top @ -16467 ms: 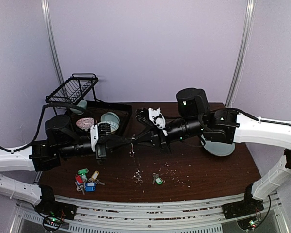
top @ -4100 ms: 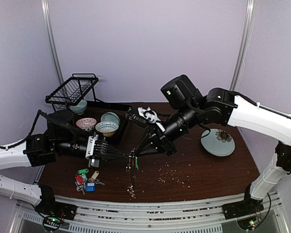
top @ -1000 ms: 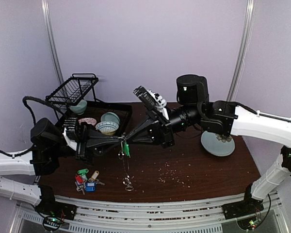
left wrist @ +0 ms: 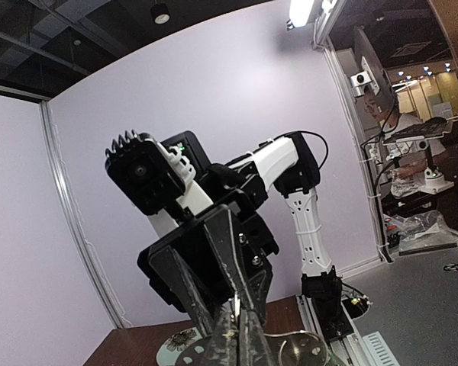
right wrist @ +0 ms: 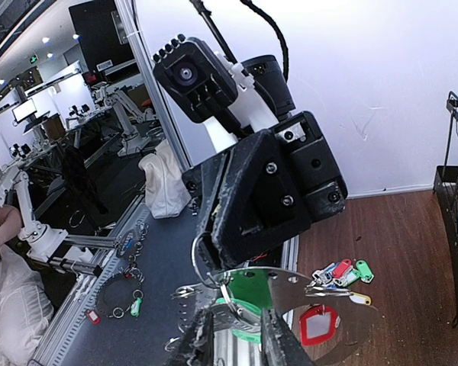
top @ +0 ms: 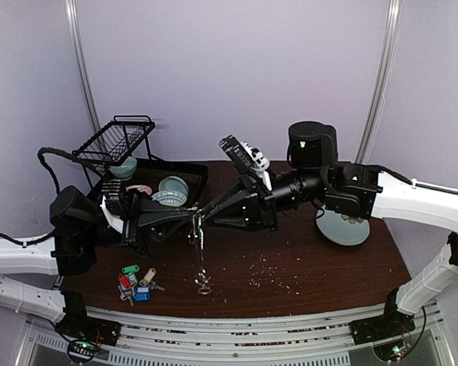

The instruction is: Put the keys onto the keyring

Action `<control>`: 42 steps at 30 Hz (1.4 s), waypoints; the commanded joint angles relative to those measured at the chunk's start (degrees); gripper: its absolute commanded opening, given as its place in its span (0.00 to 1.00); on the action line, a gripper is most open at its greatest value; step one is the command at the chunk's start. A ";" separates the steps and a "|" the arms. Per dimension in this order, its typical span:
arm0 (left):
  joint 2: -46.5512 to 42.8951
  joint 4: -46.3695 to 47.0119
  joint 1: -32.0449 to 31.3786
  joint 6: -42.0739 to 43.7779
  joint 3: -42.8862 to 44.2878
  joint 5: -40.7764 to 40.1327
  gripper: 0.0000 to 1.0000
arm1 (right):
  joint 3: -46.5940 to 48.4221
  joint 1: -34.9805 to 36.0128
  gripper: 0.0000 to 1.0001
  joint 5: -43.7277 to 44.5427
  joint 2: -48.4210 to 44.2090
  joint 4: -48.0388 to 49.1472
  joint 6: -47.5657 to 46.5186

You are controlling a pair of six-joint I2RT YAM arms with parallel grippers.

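Currently, step in hand: threading, done in mid-air above the table (top: 313, 267). Left gripper (top: 188, 222): jaws together, by the look of it pinching the rim of the keyring (right wrist: 290, 284), a flat silver oval shown broadside in the right wrist view. Right gripper (top: 206, 215): tip to tip with the left; fingers (right wrist: 271, 341) slightly apart, with a wire ring and the green-tagged key (right wrist: 248, 293) between them; whether they grip cannot be told. Red-tagged key (right wrist: 317, 323): shows below the oval, apparently already hung. String of small wire rings (top: 201, 263): hangs from the meeting point; whether the lowest ring touches the table is unclear. Loose keys (top: 136, 282): heap of green, red, blue and tan tags, near-left on the table, well apart from the work; judged not yet mounted. Next move, as judged: seat the green-tagged key on a wire ring, the left holding the oval steady while the right works finely; then fetch from the heap. Room: open wood beneath and to the right of the grippers, crumbs (top: 269, 271) only. Pale green plate (top: 343, 229): far right. Tray (top: 201, 169) with bowls, and dish rack (top: 114, 141): back-left. Near table edge: close to the heap, so a dropped key could go over.
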 commanded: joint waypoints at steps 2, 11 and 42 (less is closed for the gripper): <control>-1.05 3.28 -0.13 1.10 0.63 -0.42 0.00 | -0.27 0.11 0.18 0.90 -1.40 0.93 -0.43; -0.13 5.56 -0.13 0.62 0.99 0.09 0.00 | 1.75 0.07 0.00 0.84 1.30 0.58 -0.63; 0.58 5.37 -0.13 0.88 0.59 -1.00 0.00 | 6.38 2.88 0.00 2.50 4.50 -3.00 -4.52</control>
